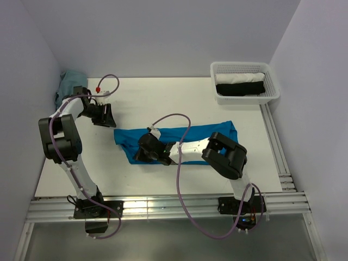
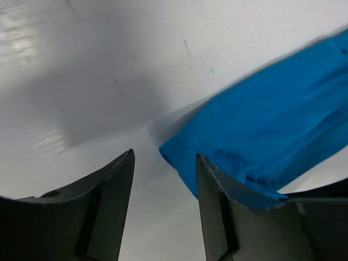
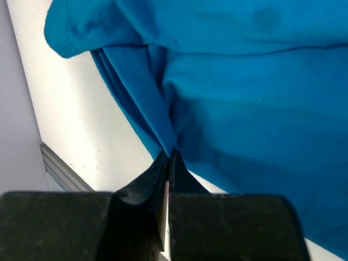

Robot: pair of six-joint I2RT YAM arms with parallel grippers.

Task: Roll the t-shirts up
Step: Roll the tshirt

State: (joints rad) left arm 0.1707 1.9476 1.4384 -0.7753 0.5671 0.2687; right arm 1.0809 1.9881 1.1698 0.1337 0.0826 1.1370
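Turquoise tee (image 1: 215,133) lies folded into a long band across the middle of the tabletop (image 1: 163,98). Right gripper (image 3: 169,159) sits low at the band's near edge toward its left end, fingers pressed together and pinching a gathered fold of the tee. Left gripper (image 2: 164,163) is just off the band's left end, jaws spread apart with nothing held; the tee's corner sits beside one finger. White mesh basket (image 1: 274,93) at the far right corner holds white and black rolled cloth (image 1: 242,86). Pale cloth bundle (image 1: 66,86) at the far left.
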